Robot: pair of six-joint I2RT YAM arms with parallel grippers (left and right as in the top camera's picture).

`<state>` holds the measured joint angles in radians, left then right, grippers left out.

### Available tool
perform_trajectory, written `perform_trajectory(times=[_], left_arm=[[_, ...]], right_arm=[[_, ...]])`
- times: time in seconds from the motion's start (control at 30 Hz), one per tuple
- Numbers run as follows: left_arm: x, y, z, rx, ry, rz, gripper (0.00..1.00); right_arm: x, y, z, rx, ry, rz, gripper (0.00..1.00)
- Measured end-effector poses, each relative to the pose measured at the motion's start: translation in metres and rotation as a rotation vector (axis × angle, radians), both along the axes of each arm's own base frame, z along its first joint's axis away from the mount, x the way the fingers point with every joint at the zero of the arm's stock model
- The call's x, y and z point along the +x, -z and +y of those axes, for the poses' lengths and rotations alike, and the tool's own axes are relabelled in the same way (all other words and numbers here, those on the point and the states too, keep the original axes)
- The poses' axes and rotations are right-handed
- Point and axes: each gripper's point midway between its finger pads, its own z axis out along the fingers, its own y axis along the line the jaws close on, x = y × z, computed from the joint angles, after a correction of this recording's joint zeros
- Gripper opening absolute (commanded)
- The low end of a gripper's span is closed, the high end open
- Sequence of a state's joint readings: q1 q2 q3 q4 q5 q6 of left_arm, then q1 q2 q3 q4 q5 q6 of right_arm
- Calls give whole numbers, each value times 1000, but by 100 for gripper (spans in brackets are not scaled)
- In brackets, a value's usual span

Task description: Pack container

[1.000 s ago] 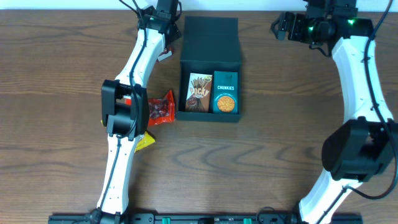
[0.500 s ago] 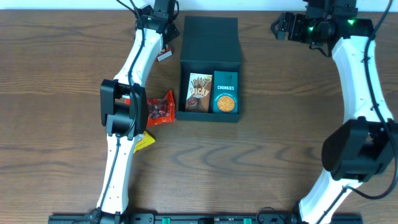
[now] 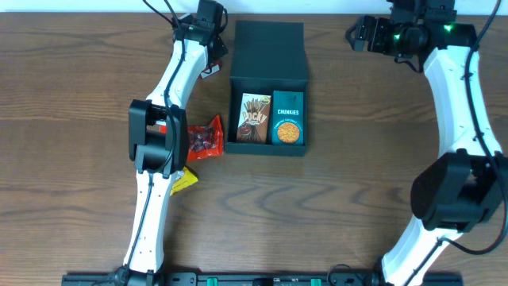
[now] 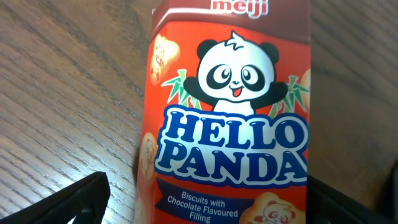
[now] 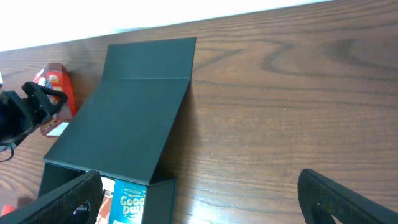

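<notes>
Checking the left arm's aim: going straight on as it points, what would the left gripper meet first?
Probably the red Hello Panda box on the table, centred between the open jaws of the left gripper; depth unclear.

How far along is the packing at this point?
Done: a brown Pocky stick box and a small teal Chunkies carton lie side by side in the open dark teal square container. In hand: the left gripper, jaws open, is lined up on a red Hello Panda biscuit box, not gripped. Left: that box, a red snack bag, a yellow packet, closing the lid. The right gripper is open.
</notes>
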<state>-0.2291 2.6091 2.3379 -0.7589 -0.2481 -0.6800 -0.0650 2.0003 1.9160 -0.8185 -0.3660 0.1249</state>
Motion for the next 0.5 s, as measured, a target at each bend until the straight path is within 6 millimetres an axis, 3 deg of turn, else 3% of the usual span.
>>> perform_trajectory(times=[0.2,0.43,0.5], left_arm=[[1,2,0,-2,1,-2,96],[-9,19,3,8,-1,43,100],[-9,19,5,7,-5,39,92]], right_arm=[[0,0,0,0,0,0,99],[0,0,0,0,0,0,99],[0,0,0,0,0,0,99]])
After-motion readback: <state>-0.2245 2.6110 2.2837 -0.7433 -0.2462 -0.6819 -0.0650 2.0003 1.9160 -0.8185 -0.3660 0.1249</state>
